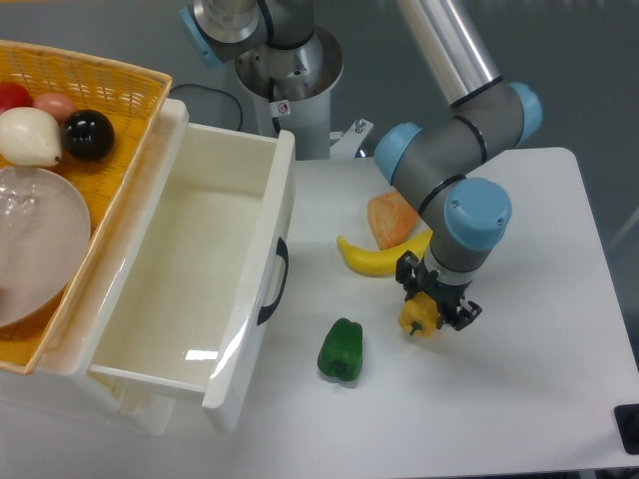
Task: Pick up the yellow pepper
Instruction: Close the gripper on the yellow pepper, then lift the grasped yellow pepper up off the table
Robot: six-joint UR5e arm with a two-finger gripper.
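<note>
The gripper (436,307) points straight down at the white desk (519,399), and its two black fingers (462,313) are closed against the sides of the yellow pepper (418,315) — clamped on it, as far as I can see. The pepper sits between them at the right of the desk's middle, its short stem poking out toward 7 o'clock. Whether it is touching the desk or just off it I cannot tell from here; only a small shadow shows under it.

From the pepper, the dark green pepper (340,350) lies at about 8 o'clock, near but apart, on the desk. The banana (378,257) is at 11 o'clock, curving up under the arm's blue-capped wrist (476,221), and beyond it, at roughly 12 o'clock, an orange-pink piece of fruit (391,218) is partly hidden by the grey arm.

Off at 9 o'clock stands a white drawer (190,274), pulled open, its dark handle (278,279) facing the peppers. Over its far left edge rests a yellow wicker basket (112,80) holding a pale pink bowl (35,239), a black ball (88,134), a pale onion-like thing (30,136) and something red at the corner — too cut off to name.
</note>
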